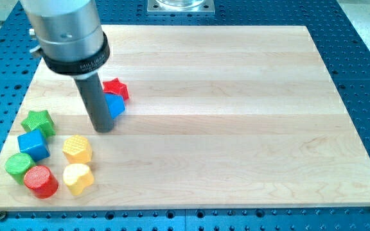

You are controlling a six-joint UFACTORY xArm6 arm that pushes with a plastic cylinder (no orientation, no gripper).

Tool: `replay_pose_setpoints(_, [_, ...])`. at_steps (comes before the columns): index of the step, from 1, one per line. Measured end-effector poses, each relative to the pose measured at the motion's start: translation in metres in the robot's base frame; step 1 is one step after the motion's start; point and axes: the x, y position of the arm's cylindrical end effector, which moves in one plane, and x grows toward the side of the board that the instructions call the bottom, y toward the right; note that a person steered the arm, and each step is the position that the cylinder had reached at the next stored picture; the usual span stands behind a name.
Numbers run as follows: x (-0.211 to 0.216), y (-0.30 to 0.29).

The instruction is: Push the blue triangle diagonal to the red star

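Note:
The red star [117, 88] lies on the wooden board [236, 115] at the upper left. The blue triangle [115, 105] lies just below it, touching or nearly touching, and its left part is hidden by the rod. My tip [103, 129] rests on the board just below and left of the blue triangle, right against it.
A cluster sits at the board's lower left: a green star [38, 121], a blue cube [33, 145], a yellow hexagon [77, 148], a green cylinder [18, 165], a red cylinder [41, 181] and a yellow heart [78, 178]. The board's left edge is close.

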Motion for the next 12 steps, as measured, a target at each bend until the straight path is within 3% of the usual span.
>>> replay_pose_setpoints(2, [-0.006, 0.0])
replay_pose_setpoints(3, [0.033, 0.0])
replay_pose_setpoints(4, [0.033, 0.032])
replay_pose_setpoints(7, [-0.029, 0.033])
replay_pose_setpoints(8, [-0.061, -0.017])
replay_pose_setpoints(9, [-0.036, -0.025])
replay_pose_setpoints(10, [-0.039, -0.043])
replay_pose_setpoints(11, [-0.125, -0.047])
replay_pose_setpoints(12, [-0.109, -0.044])
